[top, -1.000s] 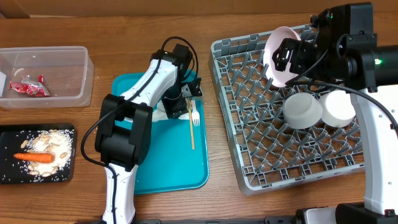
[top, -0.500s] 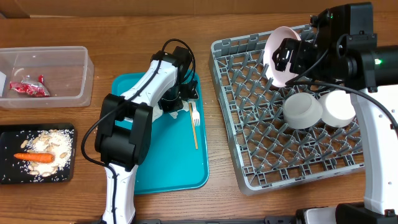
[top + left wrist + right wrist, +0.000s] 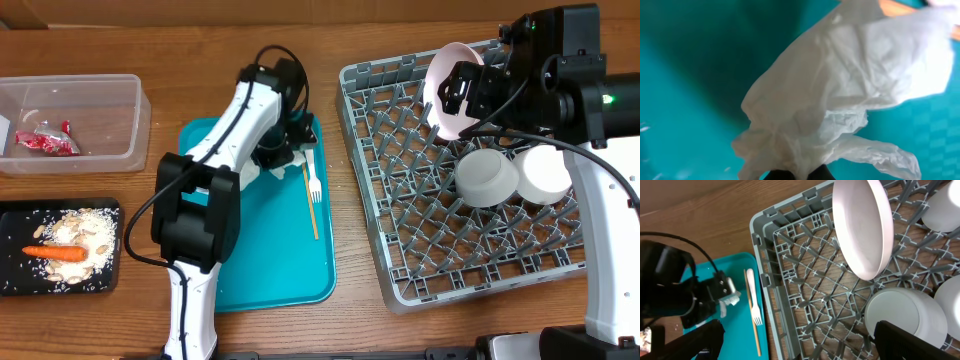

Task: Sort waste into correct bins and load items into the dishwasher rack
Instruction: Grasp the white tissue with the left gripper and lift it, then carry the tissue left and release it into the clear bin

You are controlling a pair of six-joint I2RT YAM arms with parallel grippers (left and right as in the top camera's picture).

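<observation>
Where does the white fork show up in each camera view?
Overhead: fork on the teal tray's right side.
Left wrist: not identifiable; the napkin fills it.
Right wrist: lower left, on the tray, beside the rack.
Shared landmark: the teal tray.

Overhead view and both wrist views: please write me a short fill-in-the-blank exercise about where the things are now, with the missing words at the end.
1. The left gripper is shut on a crumpled white ____.
2. A ____ with white tines lies on the teal tray.
3. The orange ____ lies in the black tray.
4. The plate stands on edge in the grey ____.
Missing words: napkin; fork; carrot; rack.
</observation>
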